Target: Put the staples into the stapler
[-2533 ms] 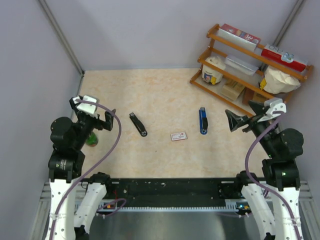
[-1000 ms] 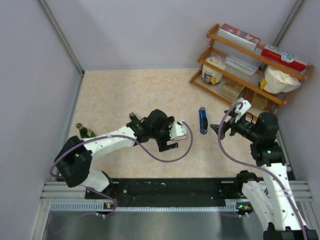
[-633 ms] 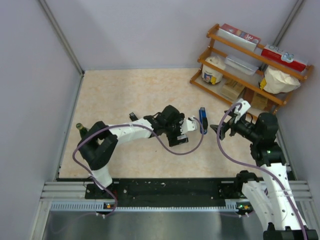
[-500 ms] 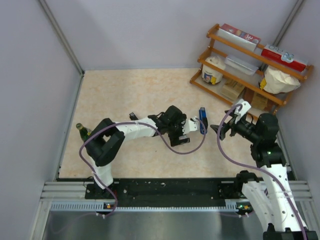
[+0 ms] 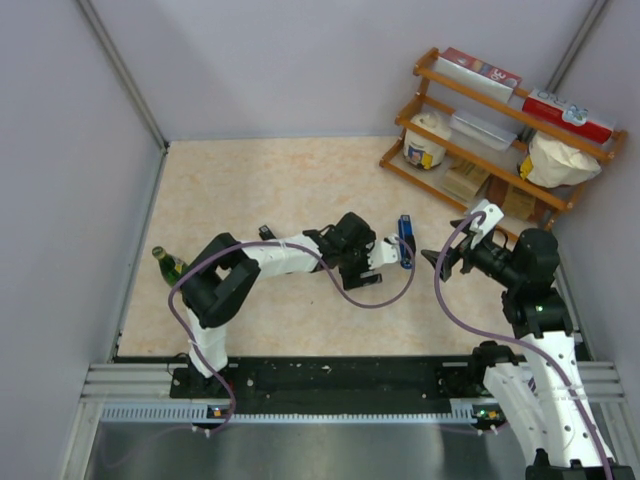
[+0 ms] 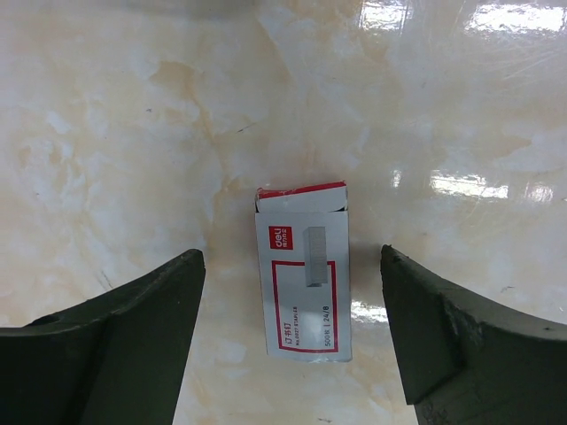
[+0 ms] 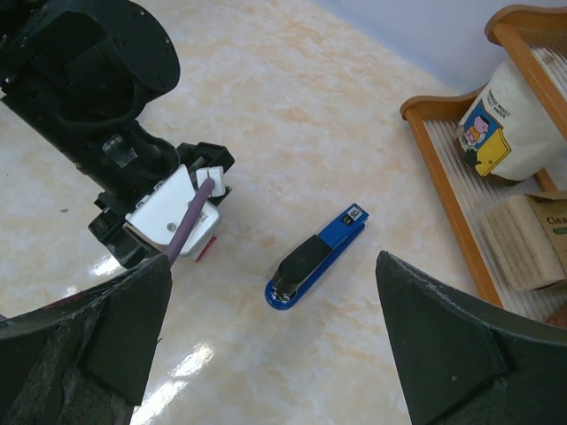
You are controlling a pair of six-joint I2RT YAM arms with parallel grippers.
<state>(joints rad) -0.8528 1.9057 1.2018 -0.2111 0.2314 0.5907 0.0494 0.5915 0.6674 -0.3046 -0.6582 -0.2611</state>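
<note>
Our left gripper [image 6: 291, 257] hangs wide open and empty over the staples box [image 6: 303, 272], which lies flat on the table [image 6: 133, 106], left of the blue stapler [image 7: 316, 257]. We should lower straight and pinch its long sides gently, because its flap end seems loose. The right gripper [image 7: 273, 266] is open and empty too.

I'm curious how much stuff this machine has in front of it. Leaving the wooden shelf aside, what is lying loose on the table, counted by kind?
staplers: 2 (blue stapler; black stapler, mostly hidden under the left arm)
staple box: 1
green bottle: 1
total: 4
</note>
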